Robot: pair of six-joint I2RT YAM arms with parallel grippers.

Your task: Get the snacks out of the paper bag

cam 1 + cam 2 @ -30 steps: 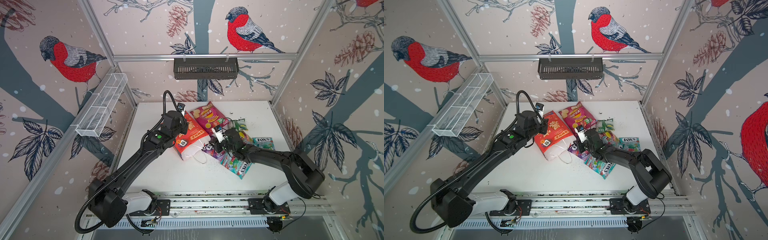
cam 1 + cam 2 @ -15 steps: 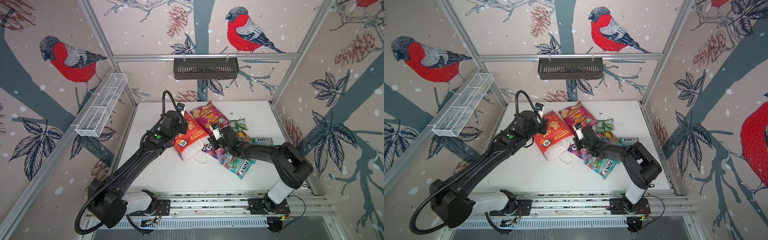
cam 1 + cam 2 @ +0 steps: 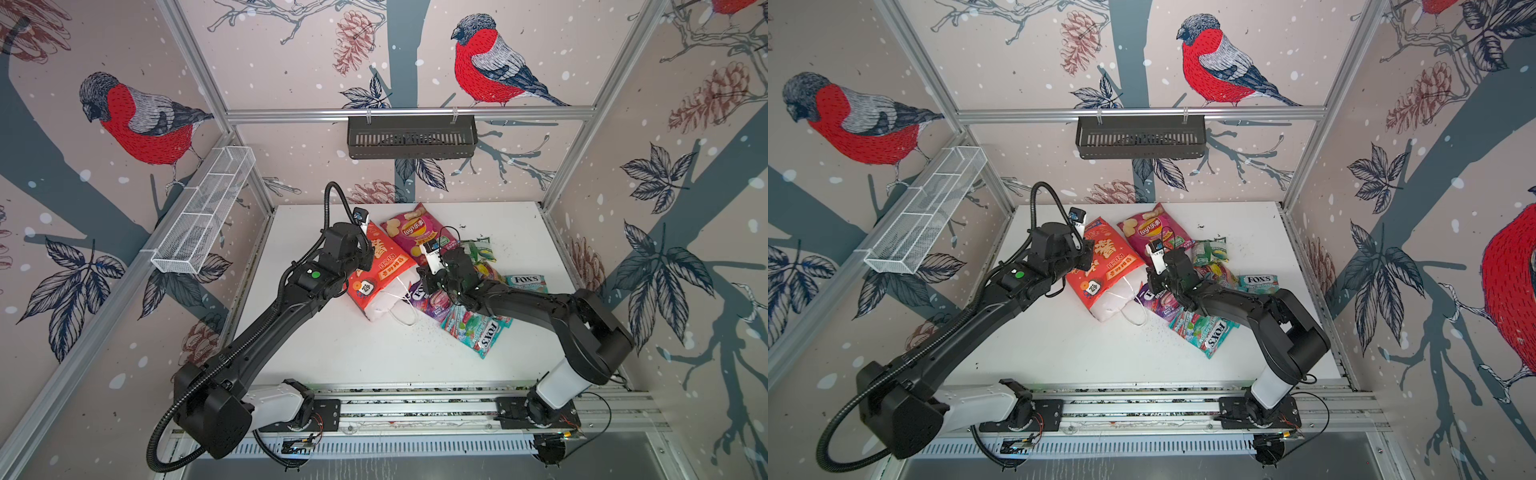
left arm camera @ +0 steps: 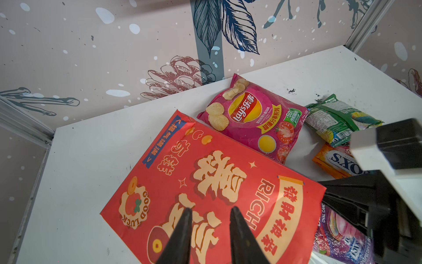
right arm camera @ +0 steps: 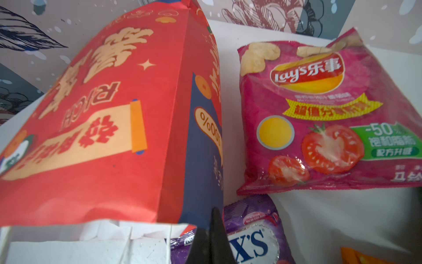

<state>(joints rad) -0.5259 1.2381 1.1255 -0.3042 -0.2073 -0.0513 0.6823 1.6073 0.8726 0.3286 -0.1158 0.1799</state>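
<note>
The step in hand looks like working with the right hand at the rim of the red paper gift bag (image 3: 381, 270), which lies on its side at the centre of the white tabletop (image 3: 332, 353), with its white-lined opening toward the lower edge of both top views.

The right hand (image 5: 212, 218) has its fingers pressed together at the lower centre of the right wrist view. They sit right where the bag's blue side panel meets the purple glossy FOX'S candy pack (image 5: 251, 240). I cannot tell whether they are pinching the pack's edge, the paper rim or nothing.

To do this well, I would take only the bag's paper rim. Keep clear of the white cord handles (image 3: 405, 311).

The left hand (image 4: 209, 211) is spread, its fingers over the bag's red printed face. It could hold the bag down as an anchor. Contact is unclear.

Of the bag's contents, only white lining shows at the mouth, and the interior is mostly hidden.

Outside it lie:
- the pink Lay's chip bag (image 3: 413, 232) above centre
- the purple FOX'S pack
- the green-white pack (image 3: 478, 249)
- the orange pack (image 4: 331, 162)
- two teal FOX'S packs (image 3: 478, 332), right of centre

Nothing shows in the white wire tray (image 3: 203, 212) at upper left or the black slotted basket (image 3: 411, 137) at top.
</note>
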